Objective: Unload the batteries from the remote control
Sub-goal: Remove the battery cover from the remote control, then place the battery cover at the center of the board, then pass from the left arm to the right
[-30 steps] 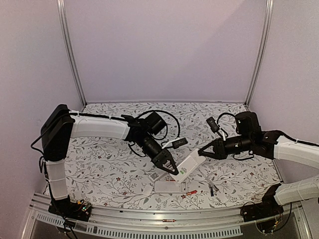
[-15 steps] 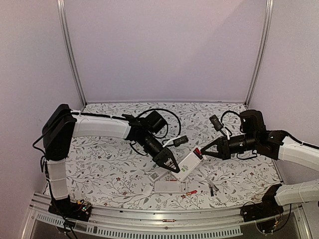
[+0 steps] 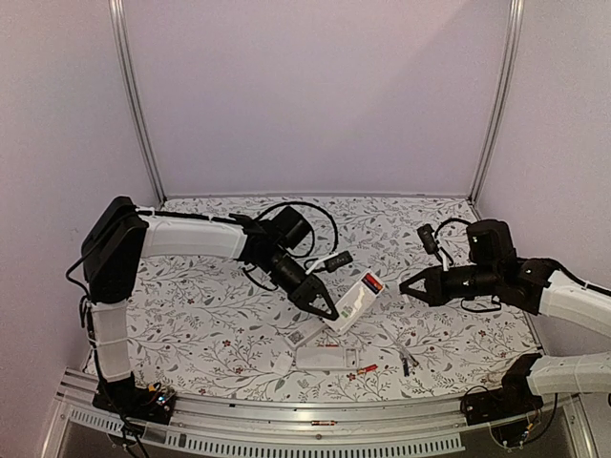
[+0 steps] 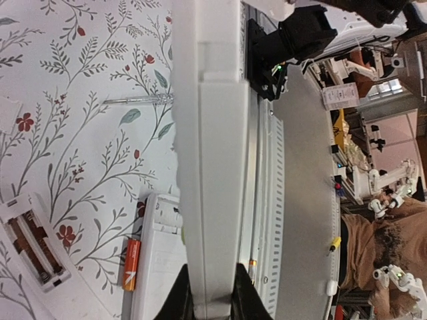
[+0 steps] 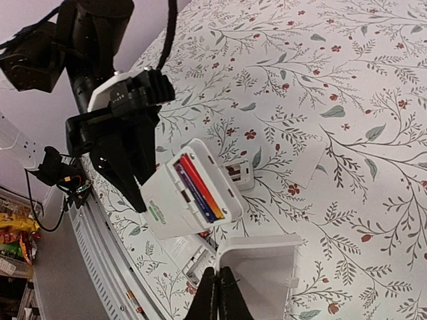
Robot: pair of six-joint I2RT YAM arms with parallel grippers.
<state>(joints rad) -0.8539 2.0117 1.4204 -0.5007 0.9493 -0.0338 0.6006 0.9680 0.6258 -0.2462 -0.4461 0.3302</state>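
1. My left gripper [image 3: 322,305] pinches the remote [image 3: 351,301] by its lower end. Its fingers [image 4: 179,303] are pressed on the two broad faces.
2. The remote is held clear of the floral table [image 3: 210,324]. It tilts upward from my left fingertips toward my right gripper [image 3: 409,286].
3. The compartment is open at the end of the remote farthest from my left fingertips. The batteries [image 5: 199,188] lie inside it crossways, side by side, showing red-orange and dark.
4. My right gripper has its fingers pressed together. It hangs above the table, apart from the remote, with its tips pointing at the open end.
5. In the right wrist view a white piece [image 5: 259,267] shows just beside my right fingertips. Those fingers are pinching it.
6. A flat white case [image 3: 323,356] lies on the table below my left gripper, toward my bases. A loose battery [image 3: 366,367], red-orange, lies just beside the case's edge.
7. A small holder [image 4: 30,250] with bare brown slots lies on the table near the case, also beneath my left gripper.
8. A thin stick [image 4: 137,100] lies flat on the table, farther out past my left fingertips.
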